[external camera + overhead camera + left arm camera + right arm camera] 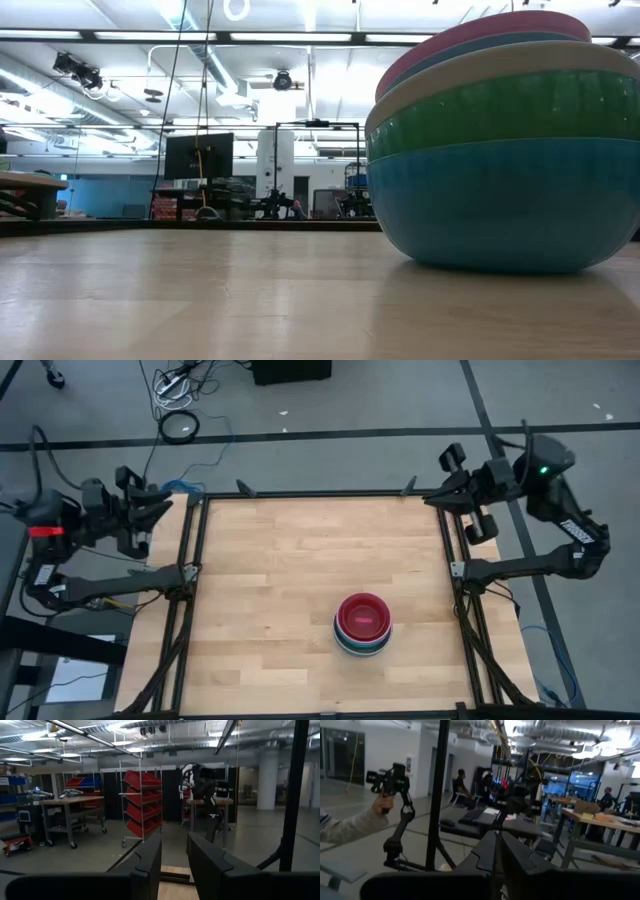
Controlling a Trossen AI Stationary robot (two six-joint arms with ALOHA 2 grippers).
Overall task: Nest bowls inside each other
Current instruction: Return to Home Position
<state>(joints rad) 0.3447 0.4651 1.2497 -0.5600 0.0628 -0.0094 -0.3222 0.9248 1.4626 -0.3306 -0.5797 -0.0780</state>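
The left pincer (160,510) hangs off the upper-left corner of the desk (270,570), at the upper left of the high view. In the left wrist view its two dark fingers (150,865) stand a narrow gap apart with nothing between them. The right pincer (435,497) hangs off the desk's upper-right corner, at the upper right of the high view. Its own wrist view shows its fingers (485,852) pressed together, empty.

Both are well apart from the stack of bowls (362,626), which stands on the wooden desk right of centre in the lower half of the high view, the red bowl (363,616) uppermost. At the right of the low view, the blue bowl (500,205) sits lowest. The green bowl (500,115) is nested in it, then the white-grey bowl (500,65), with a pinkish-red rim (520,24) on top.

Beyond the desk, the right wrist view shows a person's hand (381,805) holding a dark device.
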